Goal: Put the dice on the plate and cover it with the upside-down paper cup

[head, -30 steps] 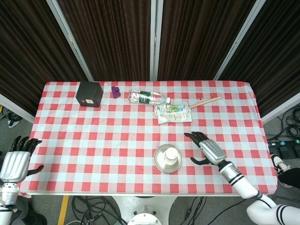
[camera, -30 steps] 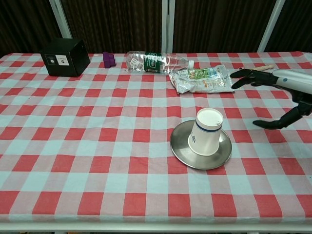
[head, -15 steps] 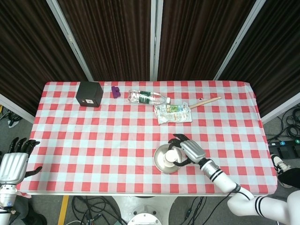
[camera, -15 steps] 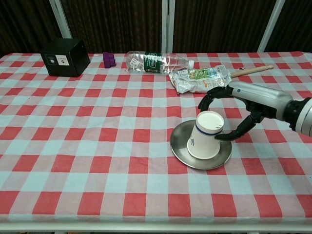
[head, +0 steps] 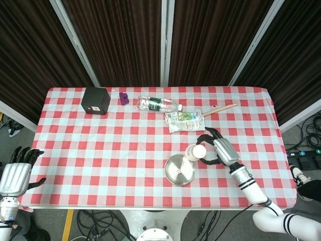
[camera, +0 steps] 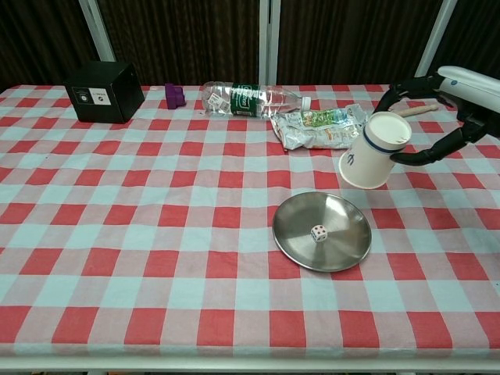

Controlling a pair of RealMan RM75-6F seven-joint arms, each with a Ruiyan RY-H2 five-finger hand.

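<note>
A round metal plate (camera: 344,246) (head: 173,175) lies near the table's front edge, right of centre. A small white die (camera: 318,233) with red pips sits uncovered on it, visible in the chest view. My right hand (head: 216,149) (camera: 444,117) grips a white paper cup (camera: 373,151) (head: 196,151), lifted off the plate and tilted, bottom end up, above the plate's far right side. My left hand (head: 15,173) hangs open beyond the table's left front corner, holding nothing.
Along the back of the checked tablecloth lie a black box (head: 96,100), a purple block (head: 123,98), a plastic bottle on its side (head: 158,104), a crumpled snack wrapper (head: 184,121) and a wooden stick (head: 220,109).
My right hand closed on the cup that stood upside down on the plate and lifted it up and to the right. The die is now exposed. The left hand barely moved.
</note>
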